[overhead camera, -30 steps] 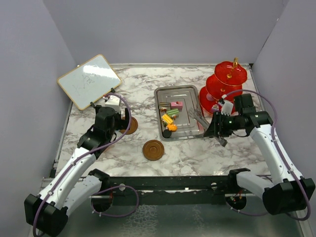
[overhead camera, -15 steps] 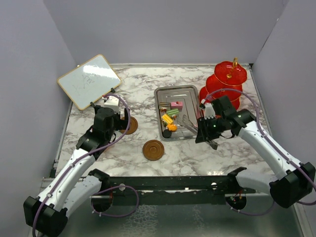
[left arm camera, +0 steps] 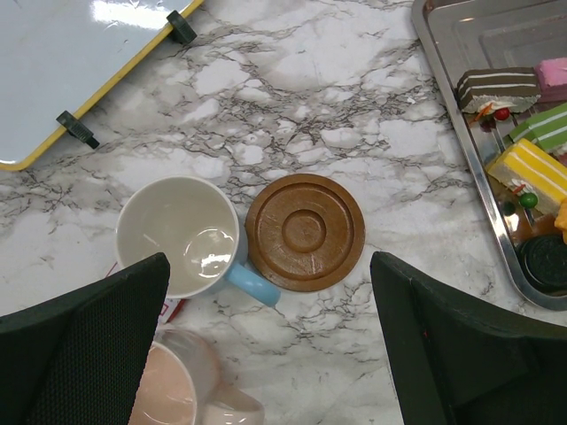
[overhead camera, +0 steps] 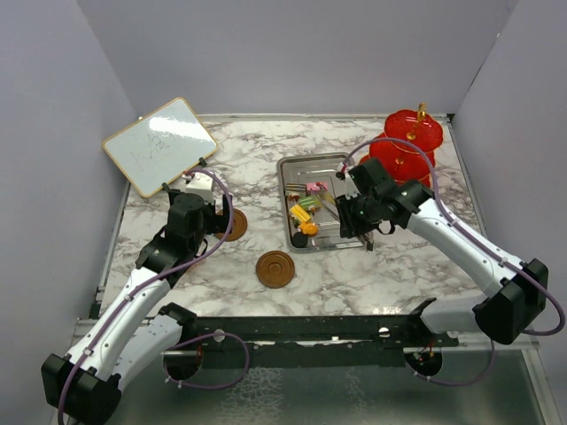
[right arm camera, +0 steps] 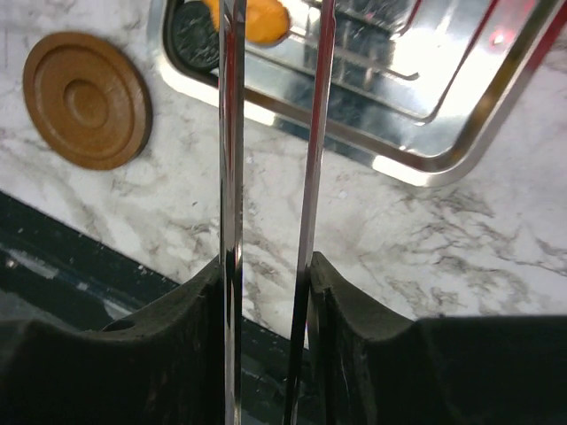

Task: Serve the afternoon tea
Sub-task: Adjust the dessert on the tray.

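Two jobs are open here, and the cake transfer is the one in hand. Your right gripper (overhead camera: 363,221) is clenched on a pair of steel tongs (right arm camera: 230,133), holding them over the near end of the steel tray (overhead camera: 310,168). In the wrist view the two blades stand apart with nothing between them. Their tips run off the top of that view, so you cannot tell how close they are to a piece.

The cake pieces (overhead camera: 306,211) all sit in the left half of the tray, with the green one and the pink one nearest the blades. The red three-tier stand (overhead camera: 403,146) is just beyond the tray's right side, and no cake shows on it from above.

Next, I judge you need to lower the tips around one piece and squeeze only lightly — these look soft — then carry it to a tier.

Your left gripper (left arm camera: 270,301) hangs fully released and empty above the blue cup (left arm camera: 182,235). That cup sits on the marble touching a brown saucer (left arm camera: 305,232), not on it. The pink cup (left arm camera: 173,390) is just beside the blue one, and the second saucer (overhead camera: 275,268) lies well apart — both cups are not yet seated.
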